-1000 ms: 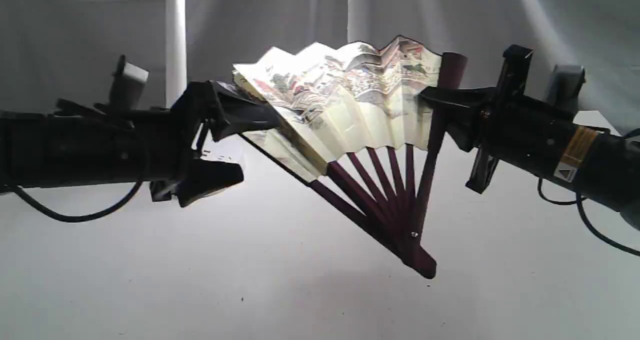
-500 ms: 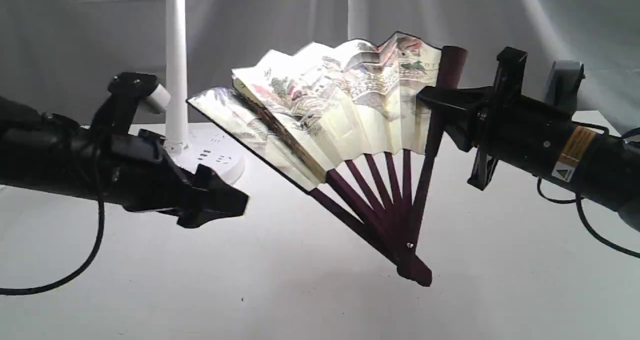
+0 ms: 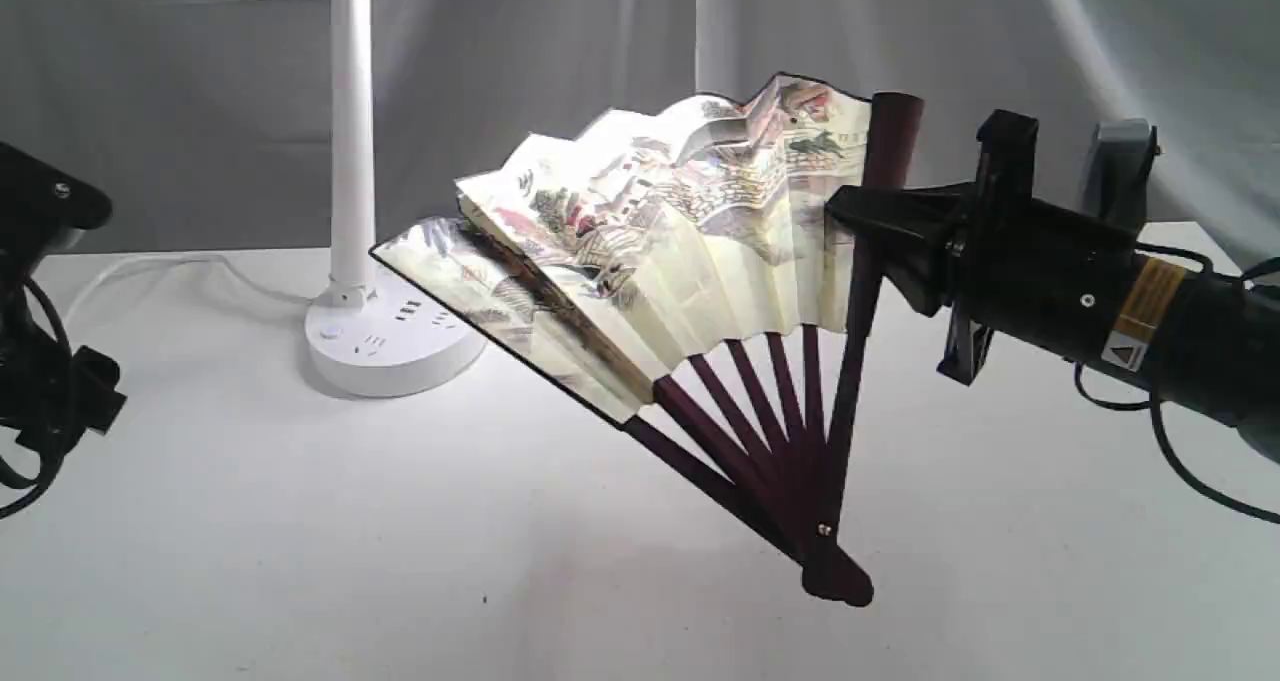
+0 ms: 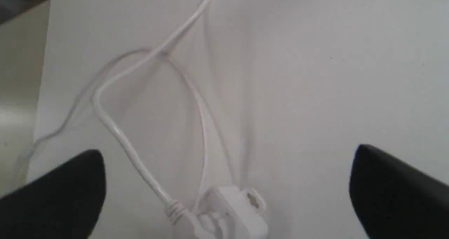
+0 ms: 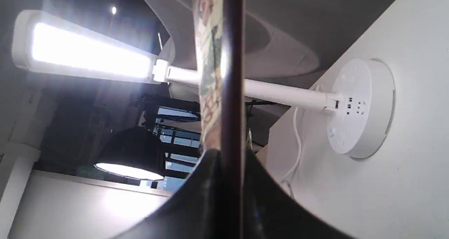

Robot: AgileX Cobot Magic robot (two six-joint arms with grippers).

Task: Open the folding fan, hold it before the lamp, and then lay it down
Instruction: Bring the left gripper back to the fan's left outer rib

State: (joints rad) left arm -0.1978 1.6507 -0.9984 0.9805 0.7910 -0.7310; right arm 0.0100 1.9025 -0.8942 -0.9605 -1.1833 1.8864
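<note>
Farthest to the left of the tall white desk lamp with a slim post and round socket base [image 3: 352, 151], our left gripper [image 4: 228, 153] is well apart from the fan. Its jaws are spread wide with nothing between them, and it looks down on the lamp's thin white cord [image 4: 119, 133] lying on the white worktop [image 3: 300, 541].

Just to the right of the lamp's base is the large pleated cream paper fan with a painted village scene and dark maroon wooden ribs [image 3: 680, 251]. It is held up, tilted and partly spread. The pleats nearest the lamp are bunched together and those farther from it are fanned out. We cannot tell whether its pivot end touches the worktop.

Farthest from the lamp, our right gripper [image 3: 860, 226] is clamped on the upright maroon guard stick, and its wrist camera sees the lit lamp head [image 5: 84, 53] behind the paper.

We judge the fan to be light. Its paper leaf is thin and would crease or tear if pinched, and the ribs are slender. The guard sticks are the only stiff parts, so we should take hold there, though their smooth finish could slip. Held by one guard alone, the leaf may sag or fold back.
</note>
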